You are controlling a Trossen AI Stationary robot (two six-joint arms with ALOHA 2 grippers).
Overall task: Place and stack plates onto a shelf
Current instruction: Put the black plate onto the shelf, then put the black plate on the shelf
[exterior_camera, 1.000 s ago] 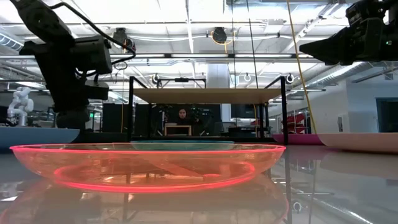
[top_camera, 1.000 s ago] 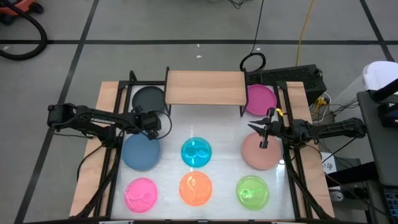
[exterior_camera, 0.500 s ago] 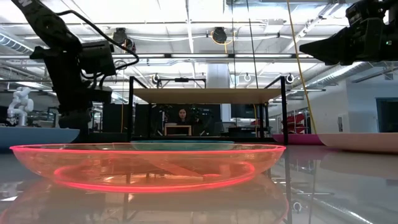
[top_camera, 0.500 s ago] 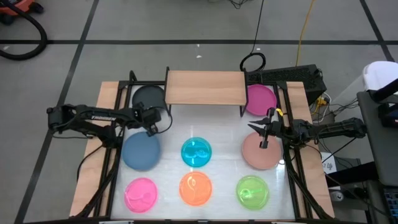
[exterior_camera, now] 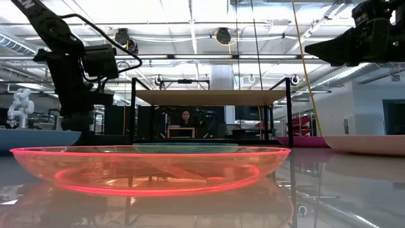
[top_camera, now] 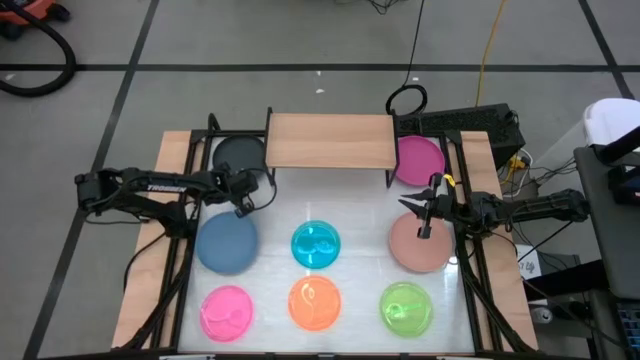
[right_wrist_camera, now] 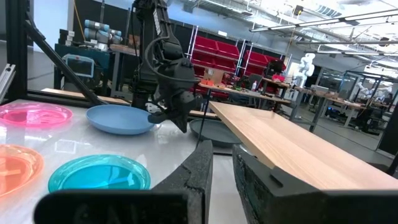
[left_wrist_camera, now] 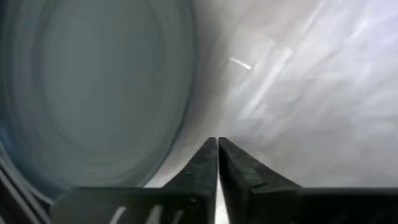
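Note:
The shelf (top_camera: pixel 330 140) stands at the table's far middle with a bare wooden top. All the plates lie flat on the table: dark grey (top_camera: pixel 238 155), blue (top_camera: pixel 227 243), magenta (top_camera: pixel 420 160), dusty pink (top_camera: pixel 418 243), and the smaller cyan (top_camera: pixel 316 245), orange (top_camera: pixel 314 303), green (top_camera: pixel 406 307) and pink (top_camera: pixel 226 312). My left gripper (top_camera: pixel 243 207) is shut and slants down between the dark grey and blue plates. Its tips (left_wrist_camera: pixel 217 146) stand beside a greyish plate rim (left_wrist_camera: pixel 186 124), apparently the dark grey one's. My right gripper (top_camera: pixel 410 205) hovers over the dusty pink plate, narrowly open and holding nothing. My left gripper's shut fingertips (left_wrist_camera: pixel 208 155) slant down just beside the greyish plate's rim, over the white table top. I cannot tell whether they touch the rim or the table.
Black frame rails (top_camera: pixel 185 230) run along both table sides. A bare white strip (top_camera: pixel 330 205) lies between the shelf and the middle row of plates. In the low view the orange plate (exterior_camera: pixel 152 168) fills the foreground, and a person (exterior_camera: pixel 185 117) shows behind the shelf.
My left gripper has swung a little toward the table's far edge, away from the blue plate's far rim and toward the dark grey plate. No plate has moved.

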